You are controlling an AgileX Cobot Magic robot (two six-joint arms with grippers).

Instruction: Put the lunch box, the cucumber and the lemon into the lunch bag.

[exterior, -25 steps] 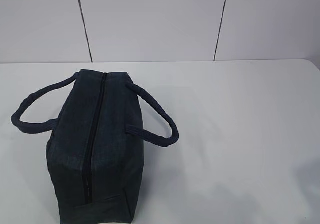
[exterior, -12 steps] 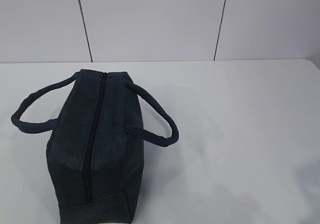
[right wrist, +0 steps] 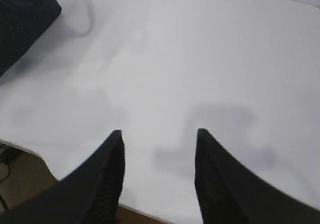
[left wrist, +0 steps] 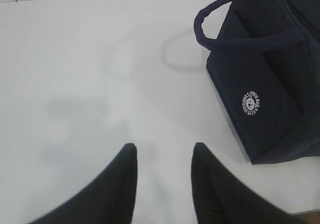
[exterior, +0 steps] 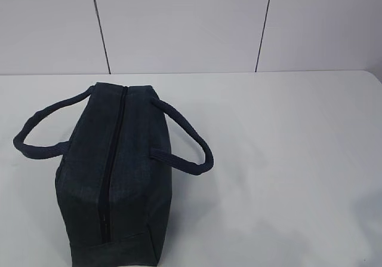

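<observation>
The lunch bag (exterior: 113,177) sits zipped near the table's (exterior: 286,159) front-left edge. Both the left gripper (left wrist: 162,151) and the right gripper (right wrist: 159,136) hang parted and empty.

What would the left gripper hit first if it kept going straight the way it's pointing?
Probably just bare table. The left gripper is open and empty, aimed over white tabletop, with the bag off to the side of its line. Depth is hard to judge.
</observation>
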